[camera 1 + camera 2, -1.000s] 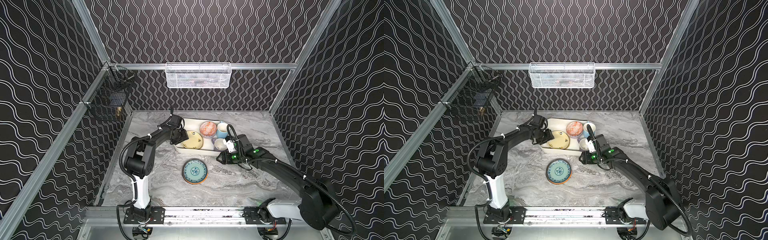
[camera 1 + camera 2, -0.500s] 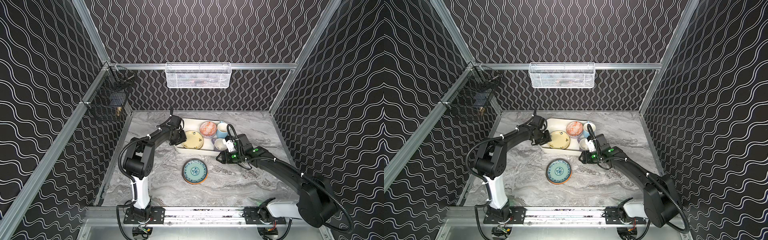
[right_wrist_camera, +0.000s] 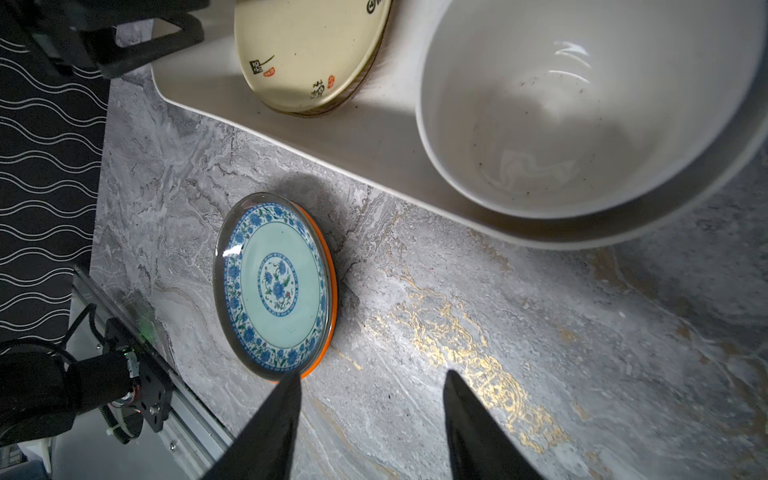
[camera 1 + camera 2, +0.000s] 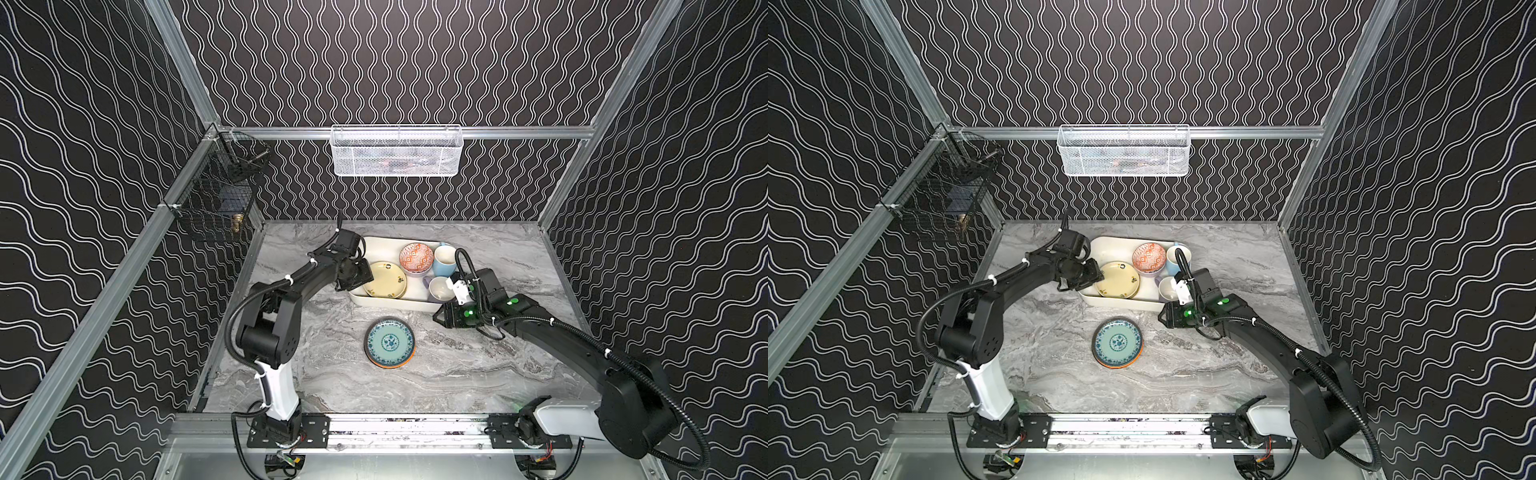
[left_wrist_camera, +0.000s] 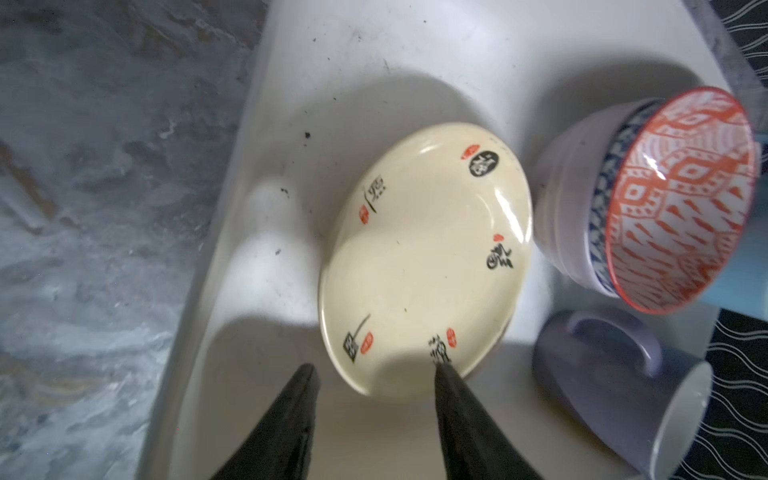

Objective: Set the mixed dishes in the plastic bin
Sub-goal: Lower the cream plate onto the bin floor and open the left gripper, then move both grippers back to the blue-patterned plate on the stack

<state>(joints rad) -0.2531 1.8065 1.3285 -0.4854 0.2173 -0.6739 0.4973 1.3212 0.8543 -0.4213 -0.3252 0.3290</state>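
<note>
**Tan plate down in the bin, two plates still outside**

Over the last second almost nothing shifts in the top views. The tan-gold plate (image 4: 385, 279) lies in the same spot in the lower left part of the plastic bin (image 4: 395, 305), and the left gripper (image 5: 374, 372) stays at its left rim. In the left wrist view the jaws stand partly apart and grip nothing. One fingertip overlaps the plate's near rim, and I cannot tell whether it touches. I judge this plate delivered.

The orange-white patterned bowl (image 4: 416, 257), the light-blue mug (image 4: 444, 259) and the lavender mug (image 4: 440, 288) are also in the bin.

The right gripper (image 3: 370, 376) hangs half open and empty over the marble table (image 4: 478, 374), just below the bin's right corner. It faces the teal plate (image 4: 390, 343), which is stacked on the orange plate (image 4: 395, 365) at frame centre. Those two plates remain to be moved.
</note>
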